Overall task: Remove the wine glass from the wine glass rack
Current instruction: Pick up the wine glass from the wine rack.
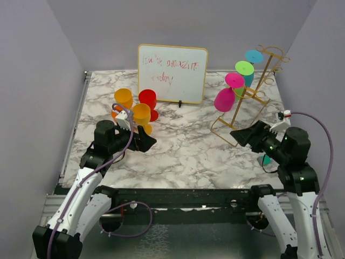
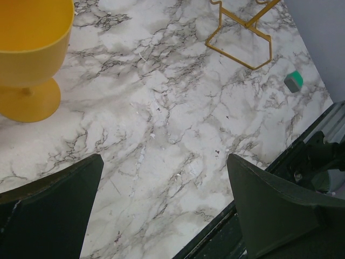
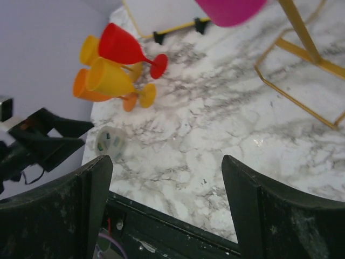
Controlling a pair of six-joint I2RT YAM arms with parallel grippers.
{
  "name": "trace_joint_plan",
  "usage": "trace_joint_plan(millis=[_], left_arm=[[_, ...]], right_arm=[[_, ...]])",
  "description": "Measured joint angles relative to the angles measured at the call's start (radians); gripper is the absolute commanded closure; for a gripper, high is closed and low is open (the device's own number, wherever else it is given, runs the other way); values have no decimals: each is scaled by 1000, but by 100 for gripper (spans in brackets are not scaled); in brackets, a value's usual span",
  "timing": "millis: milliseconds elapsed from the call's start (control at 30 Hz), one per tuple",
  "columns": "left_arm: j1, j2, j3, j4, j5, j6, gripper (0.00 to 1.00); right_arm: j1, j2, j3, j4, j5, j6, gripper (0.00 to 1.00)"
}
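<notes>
Magenta wine glass hangs bowl-down from the wine glass rack, foot caught on the slanted rails. It is lowest on the slope, with a green glass and a teal glass above it. The rack stands at the back right of the surface.

Right gripper sits near the rack base, below the magenta bowl, jaws wide and empty. Judgement: it is heading for the upper glasses, near the top of the rack.

Left gripper is wide and empty, beside a yellow glass in the cluster standing at left.

Surface is marble-patterned. A dry-erase board is propped at the back, and plain pale walls enclose the scene.
</notes>
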Motion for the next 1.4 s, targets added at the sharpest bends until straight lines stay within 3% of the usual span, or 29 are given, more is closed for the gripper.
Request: trace_joint_plan(millis=[267, 500, 833, 1400], left_arm=[[0, 0, 0, 0, 0, 0, 1], [0, -2, 0, 0, 0, 0, 1], [0, -14, 0, 0, 0, 0, 1], [0, 15, 0, 0, 0, 0, 1]], right_arm=[[0, 144, 393, 0, -184, -129, 18], [0, 378, 629, 0, -96, -180, 13], [0, 708, 752, 14, 48, -204, 17], [0, 827, 822, 23, 113, -266, 39]])
